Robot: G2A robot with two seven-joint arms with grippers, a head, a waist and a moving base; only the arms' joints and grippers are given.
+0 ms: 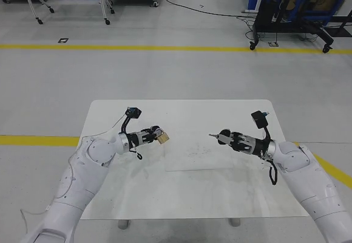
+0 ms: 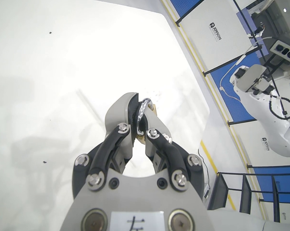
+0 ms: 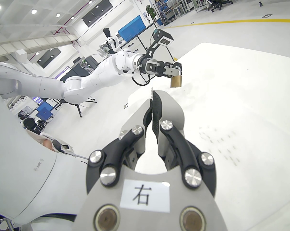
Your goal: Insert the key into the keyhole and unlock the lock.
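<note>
Left side first: my left gripper (image 1: 156,135) is clamped on the padlock (image 1: 162,138) by its shackle, holding it up off the desk (image 1: 194,194) a bit left of the middle, with the brass body hanging free below the fingers. I reckon that's so the business end stays exposed with nothing blocking it, though I can't tell from here which face the key goes into. Between the arms there's a gap over the middle of the desk, with some faint scuff marks (image 1: 195,149) on the white top. On the right, my right gripper (image 1: 221,136) is pinched tight on the key (image 1: 212,135), blade poking out past the fingertips toward the lock, so it looks roughly set up for a push. Lock and key are well apart though, and nothing's inserted yet. The desk is plain white with rounded corners. The room's a big grey-floored hall with a yellow line (image 1: 164,47) past the far edge and a dark wheeled frame (image 1: 291,27) beyond the far right corner.
</note>
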